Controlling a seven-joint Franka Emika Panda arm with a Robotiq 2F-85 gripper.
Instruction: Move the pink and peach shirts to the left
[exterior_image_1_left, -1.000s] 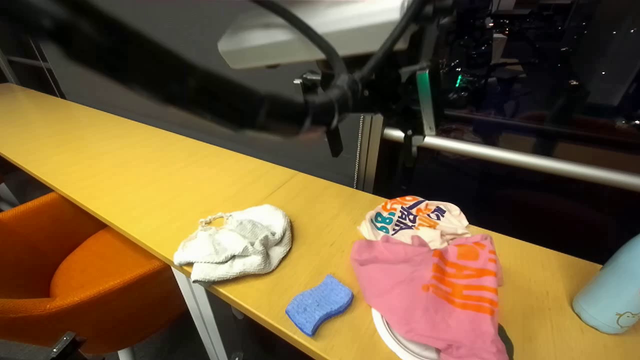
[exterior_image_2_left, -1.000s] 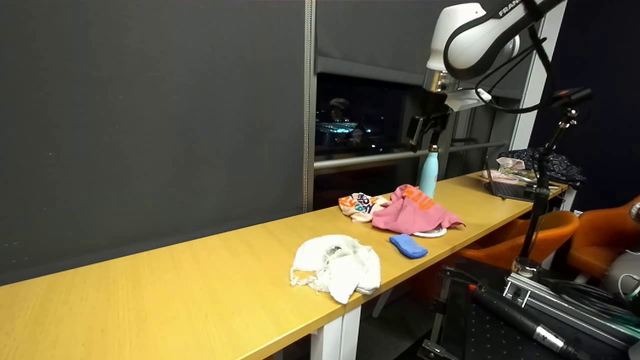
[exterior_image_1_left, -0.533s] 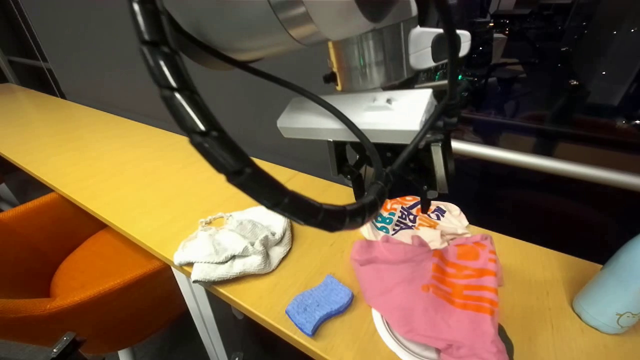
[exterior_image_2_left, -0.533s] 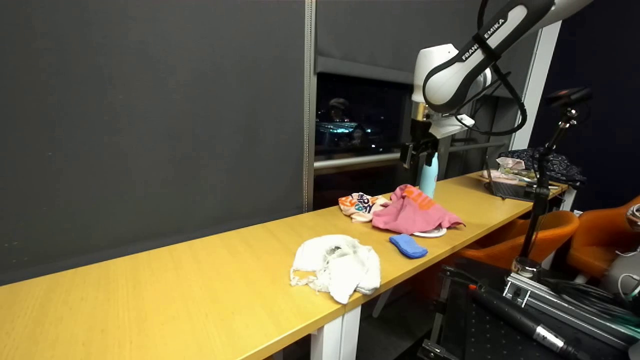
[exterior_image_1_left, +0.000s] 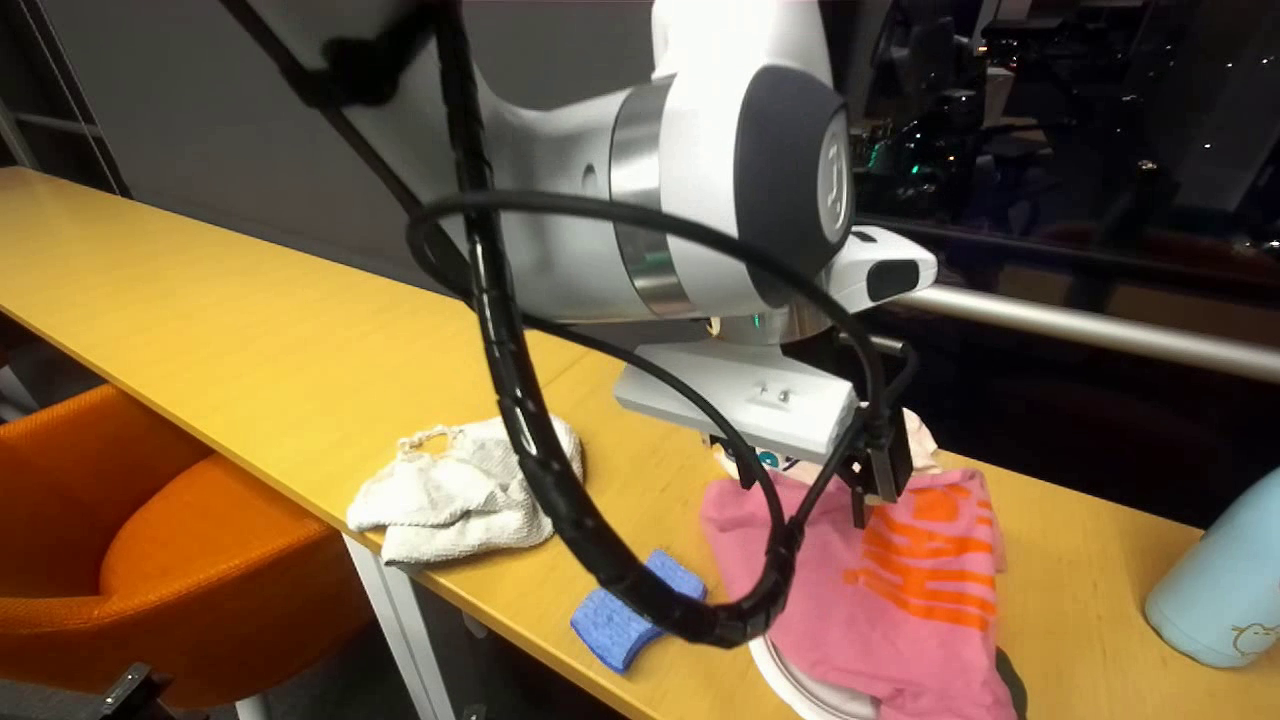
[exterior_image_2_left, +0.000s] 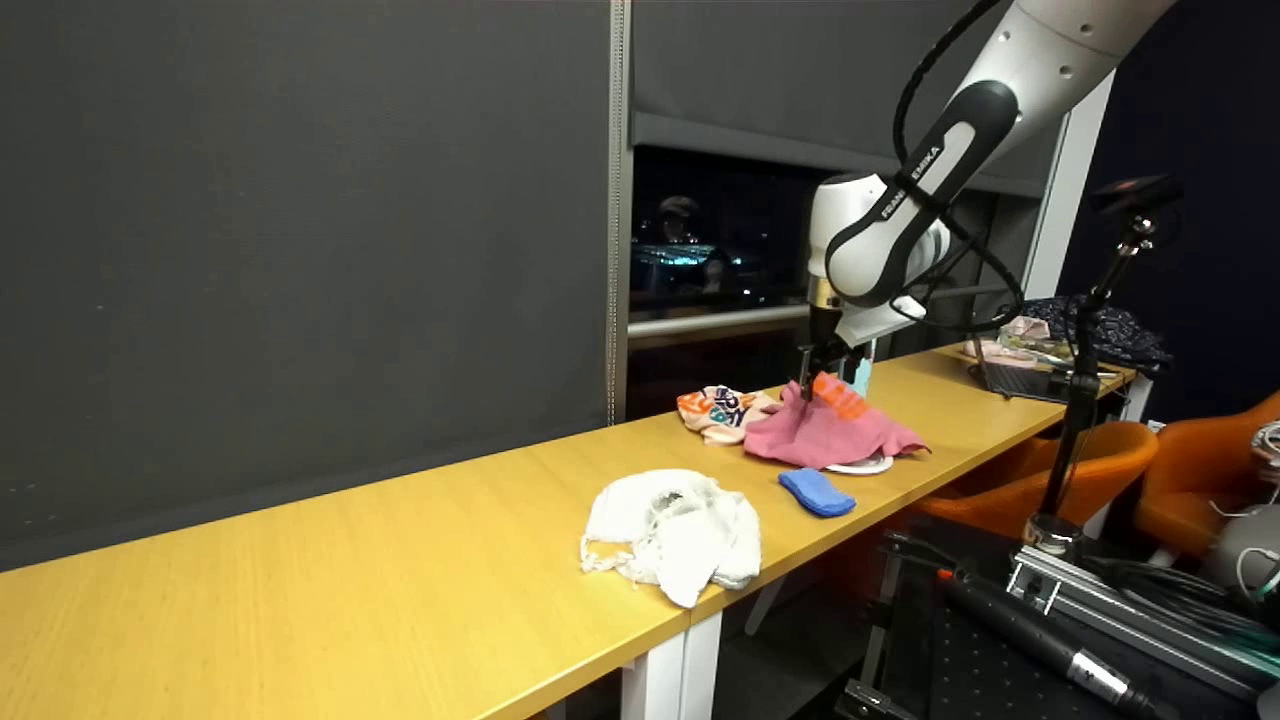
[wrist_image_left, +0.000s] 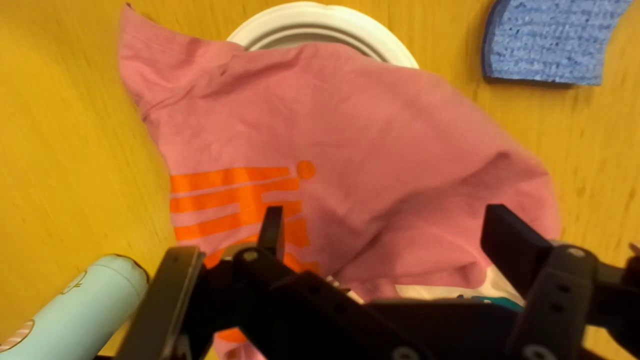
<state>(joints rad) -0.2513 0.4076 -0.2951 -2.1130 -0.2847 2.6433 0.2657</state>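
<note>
Pink shirt (wrist_image_left: 350, 125), print (wrist_image_left: 220, 179) upward, long axis unclear

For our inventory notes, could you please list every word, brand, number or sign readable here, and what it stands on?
"FRAN": robot arm, below black strap.
"EMIKA": robot arm, above it.
Joint cap: mark unclear.
Pink shirt: print partly covered, unreadable.
Peach shirt: print too small or covered.
Black tube: possible label too small.

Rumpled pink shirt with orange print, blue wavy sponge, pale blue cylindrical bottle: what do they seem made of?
Rumpled pink shirt with orange print: soft matte fabric, probably cotton; it drapes in loose folds.
Blue wavy sponge: likely cellulose, matte, with a pitted, textured face.
Pale blue cylindrical bottle: smooth, satin-looking wall; perhaps coated metal, though plastic could look the same.
</note>
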